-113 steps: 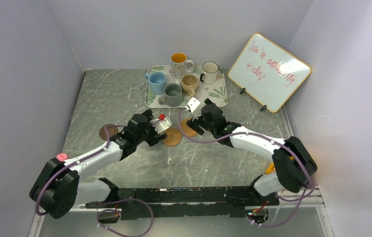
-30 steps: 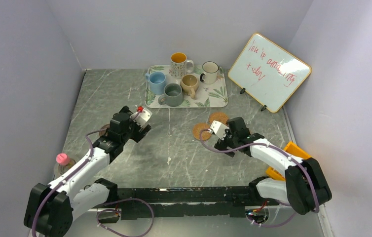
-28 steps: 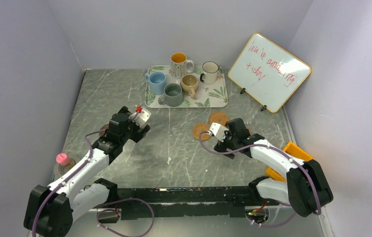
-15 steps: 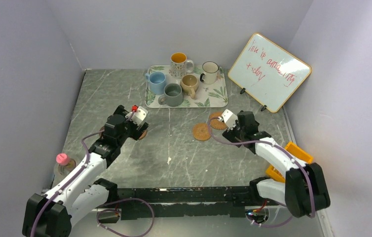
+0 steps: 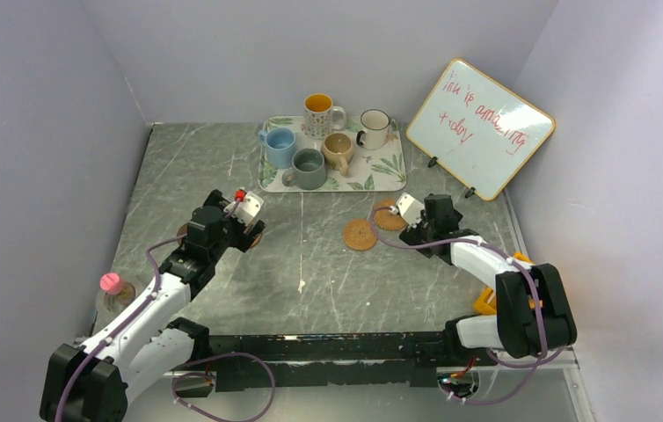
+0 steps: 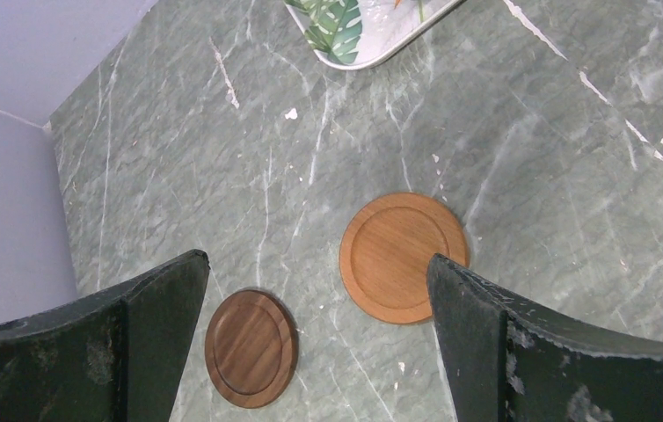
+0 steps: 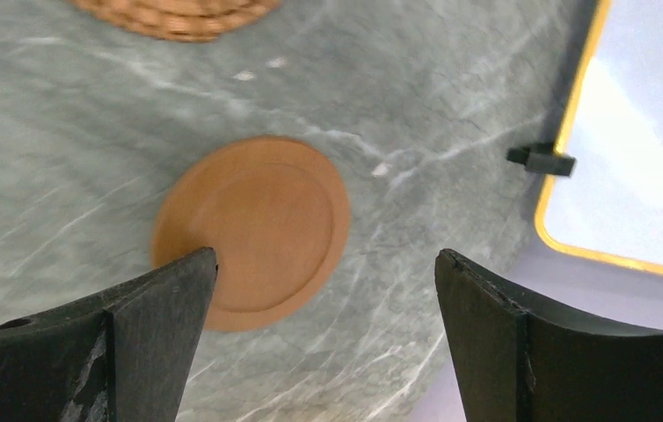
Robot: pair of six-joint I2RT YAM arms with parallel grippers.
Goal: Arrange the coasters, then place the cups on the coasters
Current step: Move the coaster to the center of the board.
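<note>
Fingers [image 6: 148, 325] on left gripper [image 6: 315, 264] and right gripper [image 7: 324, 255] gape empty; wrist views show smooth wooden coasters [image 6: 403, 258] that the arms largely hide overhead, bare worktop [image 6: 530, 132] around.

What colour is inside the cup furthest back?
The cup is orange inside; the top external view shows it best.

You'll find the only writing on the white, yellow-framed whiteboard [image 5: 480, 128] at the upper right of the top view: two lines of red marker scrawl, too loose to read reliably
</note>
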